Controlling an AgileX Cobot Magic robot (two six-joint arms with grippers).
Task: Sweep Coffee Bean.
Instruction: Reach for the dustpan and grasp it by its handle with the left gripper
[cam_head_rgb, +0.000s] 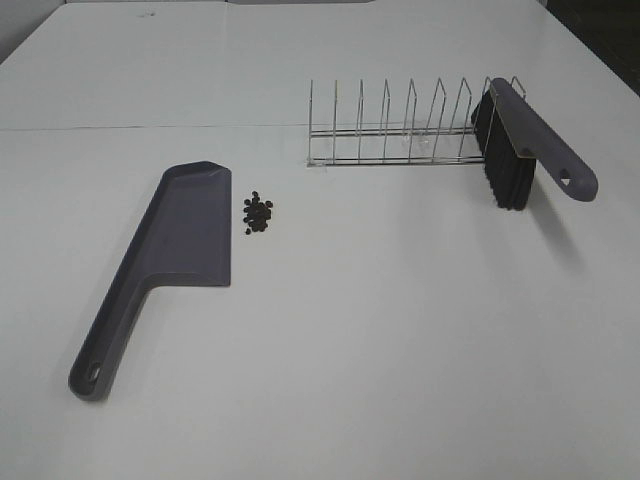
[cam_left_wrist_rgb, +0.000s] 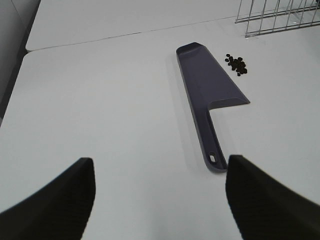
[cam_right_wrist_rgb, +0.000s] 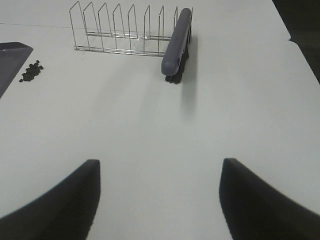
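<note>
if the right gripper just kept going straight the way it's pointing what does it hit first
Most likely the table top, short of the brush, whose grey handle end faces the right gripper, leaning on the wire rack. Only bare table lies before it; depth is hard to judge.

- Left claw (cam_left_wrist_rgb: 160, 165): only its two fingers (cam_left_wrist_rgb: 57, 207) show, matte black, broad at the base, narrowing to blunt rounded tips.
- Right claw (cam_right_wrist_rgb: 160, 164): same build, two fingers (cam_right_wrist_rgb: 262, 202) in flat charcoal black, smooth-faced, outlines soft and slightly blurred.
- Inner edges of all four fingers run nearly straight; outer edges slope away wide.
</note>
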